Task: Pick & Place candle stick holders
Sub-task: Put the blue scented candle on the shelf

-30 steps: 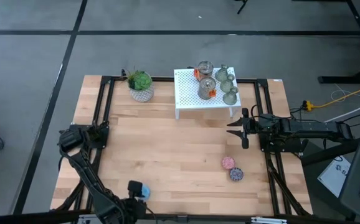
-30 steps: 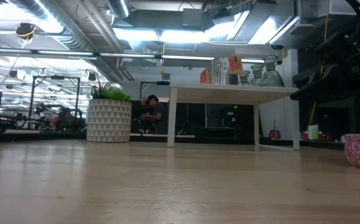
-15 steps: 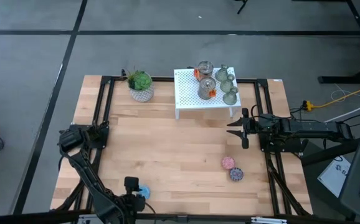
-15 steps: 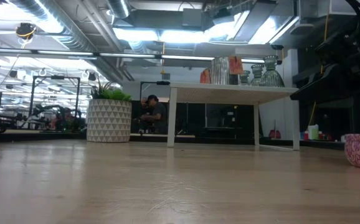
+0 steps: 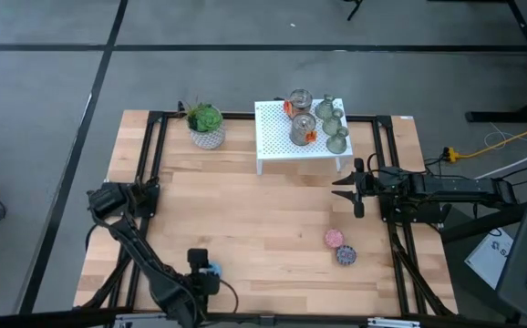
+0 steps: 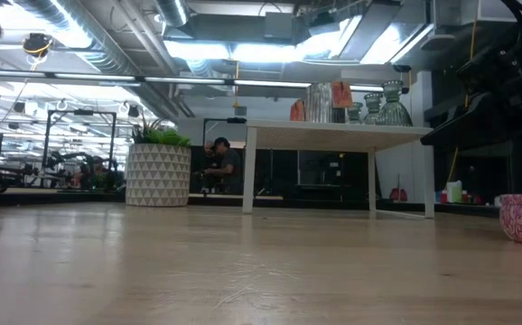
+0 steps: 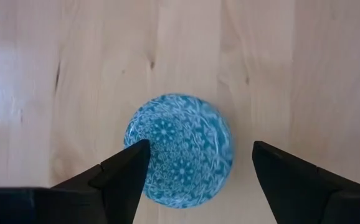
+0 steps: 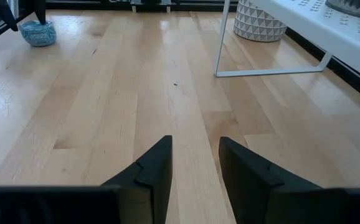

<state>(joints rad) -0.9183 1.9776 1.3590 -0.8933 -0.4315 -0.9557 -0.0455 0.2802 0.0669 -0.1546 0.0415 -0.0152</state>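
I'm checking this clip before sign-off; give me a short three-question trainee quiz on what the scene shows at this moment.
1. True or false: the candle stick holders stand on the white shelf.
2. What lies beneath the left gripper? A) pink disc B) blue disc C) potted plant
3. Fill in: the right gripper hovers just in front of the ____, holding nothing.

Key:
1. True; they sit at its right end, beside two jars.
2. B; the open fingers straddle it without closing on it.
3. White shelf; the pink disc and purple disc lie nearer the table's front edge.
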